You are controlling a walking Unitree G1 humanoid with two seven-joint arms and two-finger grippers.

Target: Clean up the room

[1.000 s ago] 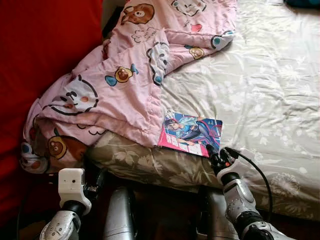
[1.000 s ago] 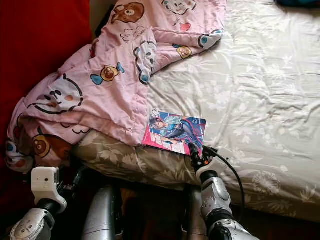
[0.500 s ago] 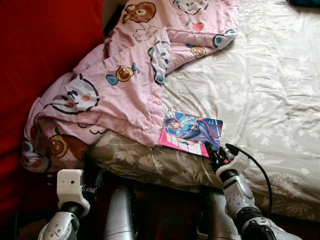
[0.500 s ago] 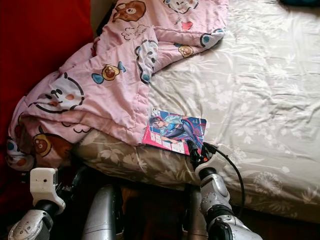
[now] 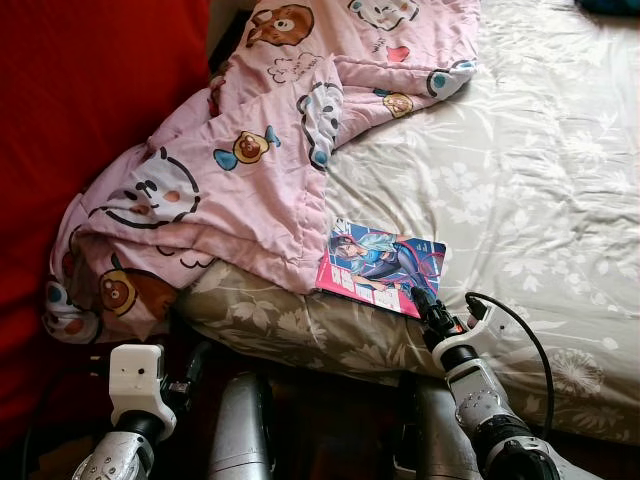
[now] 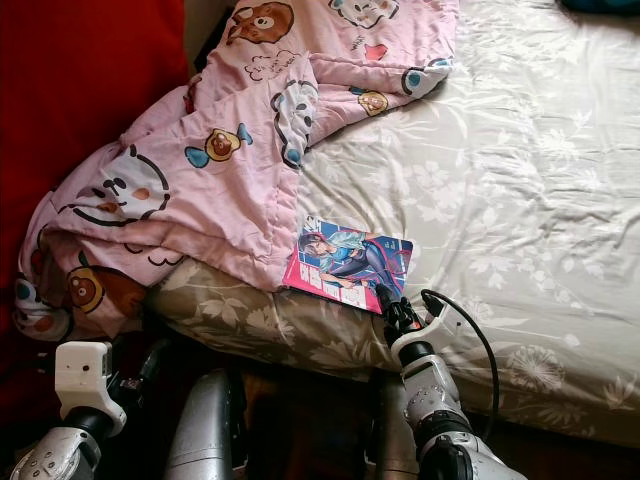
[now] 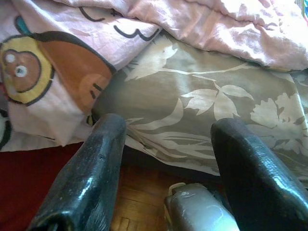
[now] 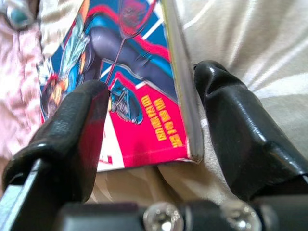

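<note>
A thin comic book (image 5: 382, 265) with a bright pink and blue cover lies flat on the bed near its front edge. Its left end lies right beside the pink cartoon blanket (image 5: 250, 150). My right gripper (image 5: 425, 303) is at the book's near right corner. In the right wrist view it is open, with one finger (image 8: 82, 125) over the cover (image 8: 139, 96) and the other finger (image 8: 236, 125) on the sheet beside the book's edge. My left gripper (image 7: 172, 127) hangs open low beside the mattress, holding nothing.
The bed has a grey floral sheet (image 5: 520, 180) that spreads out to the right. A red surface (image 5: 90, 90) rises on the left. The blanket drapes over the bed's left corner. Wooden floor (image 7: 139, 192) lies below the mattress edge.
My right wrist has sunk slightly and its cable has swung right, while the fingertips stay at the book's corner. The left arm has shifted a little.
</note>
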